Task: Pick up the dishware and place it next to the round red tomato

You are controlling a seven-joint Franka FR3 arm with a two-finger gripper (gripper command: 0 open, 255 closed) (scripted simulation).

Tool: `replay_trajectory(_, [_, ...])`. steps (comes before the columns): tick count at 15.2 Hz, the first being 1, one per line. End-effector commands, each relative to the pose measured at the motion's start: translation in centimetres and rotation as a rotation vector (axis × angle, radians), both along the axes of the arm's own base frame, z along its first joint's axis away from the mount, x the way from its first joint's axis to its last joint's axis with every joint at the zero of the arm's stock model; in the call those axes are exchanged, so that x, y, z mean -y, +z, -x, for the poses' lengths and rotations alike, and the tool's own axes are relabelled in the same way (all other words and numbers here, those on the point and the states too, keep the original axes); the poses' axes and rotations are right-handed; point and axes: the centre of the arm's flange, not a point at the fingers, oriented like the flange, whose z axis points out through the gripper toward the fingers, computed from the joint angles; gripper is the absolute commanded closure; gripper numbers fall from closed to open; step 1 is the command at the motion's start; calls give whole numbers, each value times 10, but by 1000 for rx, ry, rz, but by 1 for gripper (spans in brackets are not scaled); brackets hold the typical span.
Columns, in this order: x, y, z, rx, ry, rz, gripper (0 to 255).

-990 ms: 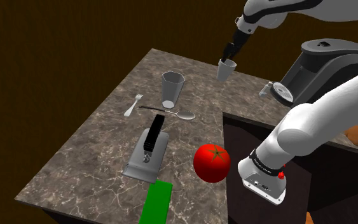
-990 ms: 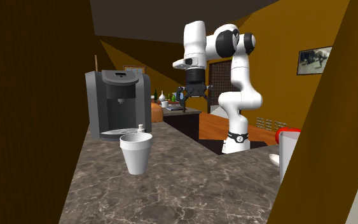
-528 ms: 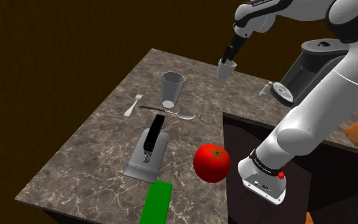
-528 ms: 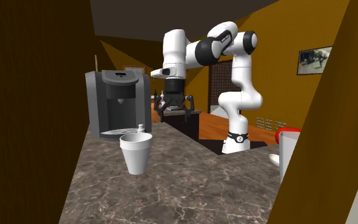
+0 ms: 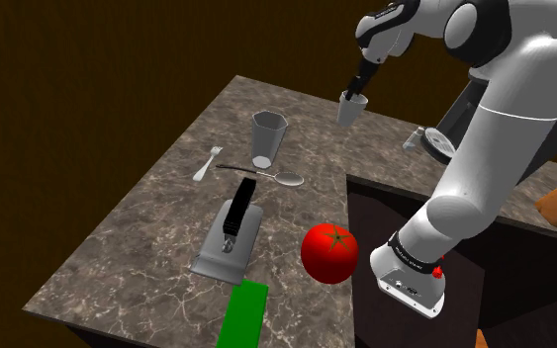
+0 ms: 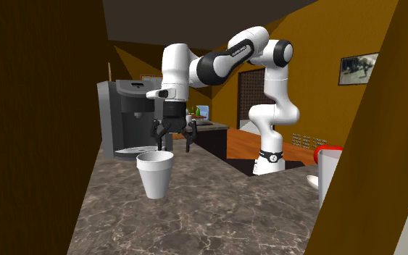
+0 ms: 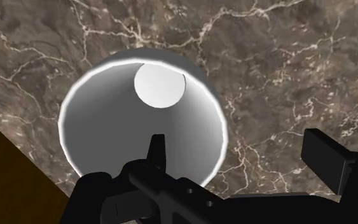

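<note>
Now the all-black gripper (image 6: 172,139) has swung in above the plain white tapered cup (image 6: 155,174), fingers (image 7: 323,156) apart astride its rim; descent and grasp likely come next.

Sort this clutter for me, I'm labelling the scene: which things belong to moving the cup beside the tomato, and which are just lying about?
In the job: white cup, red tomato, gripper.
Lying about: grey tumbler, fork, spoon, green block, coffee machine.
</note>
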Motion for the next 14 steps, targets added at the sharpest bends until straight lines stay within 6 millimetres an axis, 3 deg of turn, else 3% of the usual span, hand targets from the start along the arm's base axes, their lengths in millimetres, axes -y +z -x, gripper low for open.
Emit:
replay_trajectory(1, [3,-9,-2,0,2,1,0])
replay_trajectory(6, [4,-38,-5,0,2,1,0])
replay_trajectory(14, [4,-38,-5,0,2,1,0])
